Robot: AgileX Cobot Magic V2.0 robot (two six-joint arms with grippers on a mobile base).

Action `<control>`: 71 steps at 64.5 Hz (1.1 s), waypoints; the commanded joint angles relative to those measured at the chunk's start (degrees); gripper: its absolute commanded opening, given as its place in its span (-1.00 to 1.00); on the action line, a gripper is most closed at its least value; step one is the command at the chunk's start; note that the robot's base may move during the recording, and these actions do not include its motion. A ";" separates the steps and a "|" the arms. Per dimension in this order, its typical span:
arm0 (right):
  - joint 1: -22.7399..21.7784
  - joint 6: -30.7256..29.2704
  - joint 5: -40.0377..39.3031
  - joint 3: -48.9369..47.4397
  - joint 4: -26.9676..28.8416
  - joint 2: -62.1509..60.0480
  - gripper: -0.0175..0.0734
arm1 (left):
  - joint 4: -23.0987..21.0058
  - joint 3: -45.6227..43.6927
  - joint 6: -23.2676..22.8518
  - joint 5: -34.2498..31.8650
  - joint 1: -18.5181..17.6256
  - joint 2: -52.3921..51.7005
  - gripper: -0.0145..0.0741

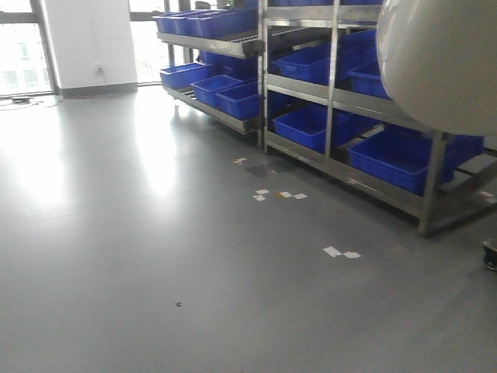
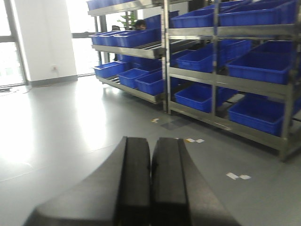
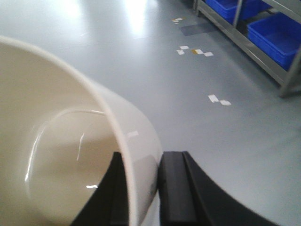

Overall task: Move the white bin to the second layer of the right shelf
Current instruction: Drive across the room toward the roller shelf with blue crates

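Note:
The white bin (image 3: 56,136) fills the left of the right wrist view, held above the grey floor with its mouth towards the camera. My right gripper (image 3: 141,188) is shut on its wall, one black finger (image 3: 120,188) inside and the other outside. In the front view the white bin (image 1: 443,62) hangs large at the top right, in front of the right shelf (image 1: 334,93). That steel rack's sloped levels hold blue crates, and the second layer's rollers cannot be made out. My left gripper (image 2: 151,165) is shut on nothing, well above the floor.
A second steel rack (image 1: 210,43) with blue crates (image 1: 233,97) stands further back left. The right rack's steel leg (image 1: 431,194) reaches the floor. White tape marks (image 1: 342,252) dot the grey floor. A caster wheel (image 1: 491,255) shows at the right edge.

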 commanded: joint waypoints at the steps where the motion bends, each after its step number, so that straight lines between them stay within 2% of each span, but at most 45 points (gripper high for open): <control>1: -0.42 0.02 -5.75 -1.93 -0.18 -0.56 -0.49 | -0.29 1.90 -0.43 -4.99 0.00 -0.76 -0.48; 71: -0.42 0.02 -5.75 -1.93 -0.18 -0.56 -0.49 | -0.29 1.90 -0.43 -4.99 0.00 -0.76 -0.48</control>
